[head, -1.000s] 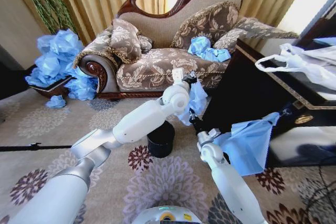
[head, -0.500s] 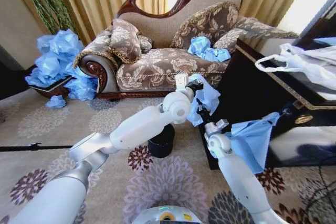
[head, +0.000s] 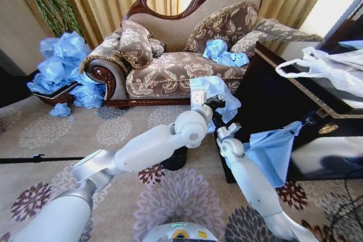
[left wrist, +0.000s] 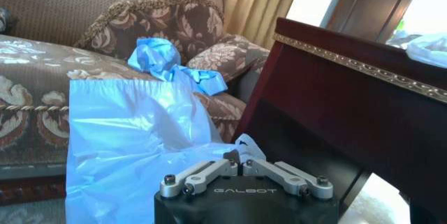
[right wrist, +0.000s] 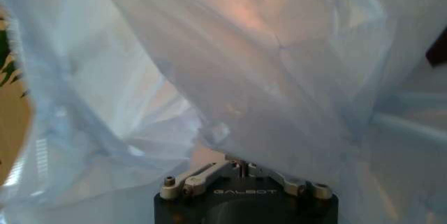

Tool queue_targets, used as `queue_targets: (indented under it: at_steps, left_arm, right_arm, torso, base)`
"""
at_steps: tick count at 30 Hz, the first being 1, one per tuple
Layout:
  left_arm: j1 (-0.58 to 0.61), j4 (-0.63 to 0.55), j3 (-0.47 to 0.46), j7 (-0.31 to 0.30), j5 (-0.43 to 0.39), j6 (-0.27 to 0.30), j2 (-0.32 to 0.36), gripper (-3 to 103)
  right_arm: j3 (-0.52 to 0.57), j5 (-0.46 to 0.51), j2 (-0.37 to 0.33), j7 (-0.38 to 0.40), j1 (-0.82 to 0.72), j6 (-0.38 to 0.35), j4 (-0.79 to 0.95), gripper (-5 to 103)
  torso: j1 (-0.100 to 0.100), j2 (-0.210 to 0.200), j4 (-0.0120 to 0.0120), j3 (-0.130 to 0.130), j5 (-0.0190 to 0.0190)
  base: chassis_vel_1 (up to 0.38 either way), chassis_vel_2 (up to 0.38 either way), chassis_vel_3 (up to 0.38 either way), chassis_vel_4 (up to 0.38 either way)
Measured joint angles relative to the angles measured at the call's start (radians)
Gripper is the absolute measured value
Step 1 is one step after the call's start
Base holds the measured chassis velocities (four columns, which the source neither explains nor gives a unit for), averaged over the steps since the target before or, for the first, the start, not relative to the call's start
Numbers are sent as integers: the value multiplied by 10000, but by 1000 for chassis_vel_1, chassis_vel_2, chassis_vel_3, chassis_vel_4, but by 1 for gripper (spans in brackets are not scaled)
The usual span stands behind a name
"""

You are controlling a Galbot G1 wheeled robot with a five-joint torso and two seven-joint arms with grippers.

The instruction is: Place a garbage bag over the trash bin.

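Note:
The light-blue garbage bag hangs in the air in front of the sofa, held from two sides. My left gripper is shut on its edge; in the left wrist view the fingers pinch a fold and the garbage bag spreads out beyond them. Just below, my right gripper is also shut on the plastic, and in the right wrist view the garbage bag drapes over the closed gripper. The black trash bin stands on the carpet, mostly hidden behind my left forearm.
A patterned sofa is ahead with crumpled blue bags on its seat. A heap of blue bags lies at its left end. A dark wooden table on the right carries a white bag and another blue bag.
Both grippers have moved with the garbage bag, and the right one has also risen a little. My left forearm now covers more of the trash bin.

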Motion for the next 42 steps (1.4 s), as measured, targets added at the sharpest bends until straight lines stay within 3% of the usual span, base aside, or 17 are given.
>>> queue_targets:
  at_steps: [10,12,21,24,27,29,35,38,40,42]
  left_arm:
    - [354,-309,-454,-121,116,287,791,0]
    - [521,-621,-514,186,-34,311,1154,0]
    - [691,-1267,-685,1304,-306,158,1456,0]
    - [713,-1357,-769,1316,-457,92,1465,0]
    - [905,-1663,-985,878,-1062,-76,1410,0]
    - [1514,-2051,-1353,601,-1459,-175,1559,0]
    - [3006,-2524,-2395,682,-1556,-298,2183,0]
    - [3905,-2727,-3595,775,-1720,-405,2458,0]
    - [4056,-2759,-3854,775,-1819,-427,2486,0]
    - [4440,-2866,-4488,753,-2121,-517,2552,0]
  right_arm:
    - [244,-33,-26,-52,148,-98,-107,0]
    - [130,-33,81,-35,295,-131,-139,0]
    - [-708,-201,799,87,720,-181,-635,0]
    - [-919,-275,901,100,721,-176,-653,0]
    - [-1118,-366,1106,165,740,-169,-653,0]
    - [-1356,-468,1079,216,752,-240,-608,0]
    - [-1866,-642,768,196,619,-513,-457,0]
    - [-2540,-668,511,198,572,-1128,-308,0]
    - [-2685,-667,471,209,581,-1303,-289,0]
    - [-3028,-574,451,360,694,-1998,-243,0]
  torso:
    - [0,0,-1,0,-2]
    - [0,0,0,0,-3]
    - [0,0,1,0,-2]
    - [0,0,0,0,-2]
    - [0,0,0,0,1]
    - [0,1,-3,0,-1]
    - [0,0,1,-1,-2]
    - [0,0,3,-1,-2]
    - [-1,1,2,-1,-2]
    - [0,1,-2,-1,-1]
  base:
    - [0,0,0,0]
    - [0,0,0,0]
    - [0,0,0,0]
    - [0,0,0,0]
    - [0,0,0,0]
    - [0,0,0,0]
    - [0,0,0,0]
    - [0,0,0,0]
    - [0,0,0,0]
    - [0,0,0,0]
